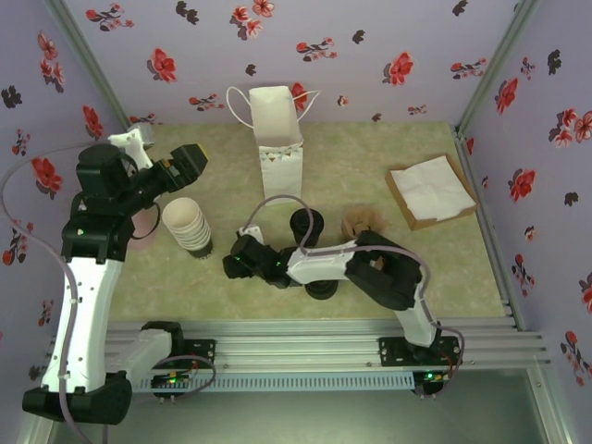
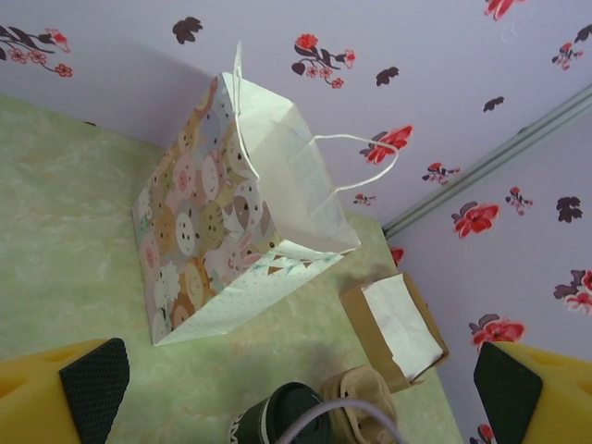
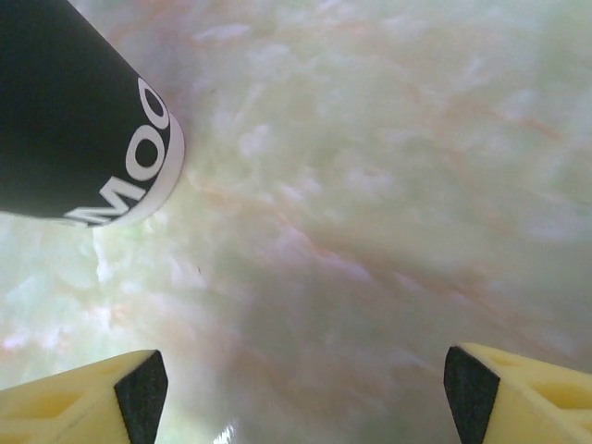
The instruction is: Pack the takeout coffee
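Right gripper [image 3: 296, 388] hangs wide and empty over the table [image 3: 370, 185]; left gripper [image 2: 301, 384] is wide too. Past them the coffee [image 1: 308, 228] stands upright, lid [image 1: 305, 219] up, just beside the carrier [image 1: 363, 222]. Farther back the bag [image 1: 276, 125] stands open; the tray [image 1: 396, 196] holds napkins [image 1: 430, 190].

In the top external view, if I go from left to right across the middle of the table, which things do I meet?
stack of cream cups → takeout coffee → brown cardboard piece → white napkin on its brown tray
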### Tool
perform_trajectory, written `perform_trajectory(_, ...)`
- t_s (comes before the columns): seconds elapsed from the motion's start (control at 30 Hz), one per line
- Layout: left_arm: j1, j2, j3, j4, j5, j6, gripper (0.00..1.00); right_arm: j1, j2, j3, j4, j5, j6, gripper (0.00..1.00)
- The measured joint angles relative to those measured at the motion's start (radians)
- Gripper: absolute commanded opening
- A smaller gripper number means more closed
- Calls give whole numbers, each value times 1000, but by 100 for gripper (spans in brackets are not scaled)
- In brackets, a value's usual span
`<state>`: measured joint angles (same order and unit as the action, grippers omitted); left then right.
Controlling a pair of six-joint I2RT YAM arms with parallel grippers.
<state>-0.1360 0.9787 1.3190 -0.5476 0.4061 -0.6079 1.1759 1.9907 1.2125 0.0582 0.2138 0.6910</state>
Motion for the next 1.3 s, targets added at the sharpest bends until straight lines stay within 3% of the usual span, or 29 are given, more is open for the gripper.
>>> perform_trajectory(0.37,-227,83,72,-14,-132,70,99,-3,-538,-91,-277,19,-13,98)
perform_trajectory(0.53,-344,200,168,-54,-222,140,92,-46,-733,-111,-467,72,-9,99)
perform_trajectory(0.7,-470,407,374,-144,-306,250,86,-145,-901,-134,-665,133,29,99)
perform_trajectory(0.83,-515,607,588,-240,-344,322,83,-262,-1040,-150,-813,161,77,99)
perform_trajectory(0.97,-525,818,826,-345,-388,362,81,-365,-1126,-150,-933,180,108,99)
perform_trajectory(1.17,-525,1124,1221,-525,-448,402,76,-435,-1130,-152,-1060,182,138,99)
perform_trajectory(1.3,-525,1227,1320,-592,-450,421,75,-463,-1128,-174,-1083,163,145,99)
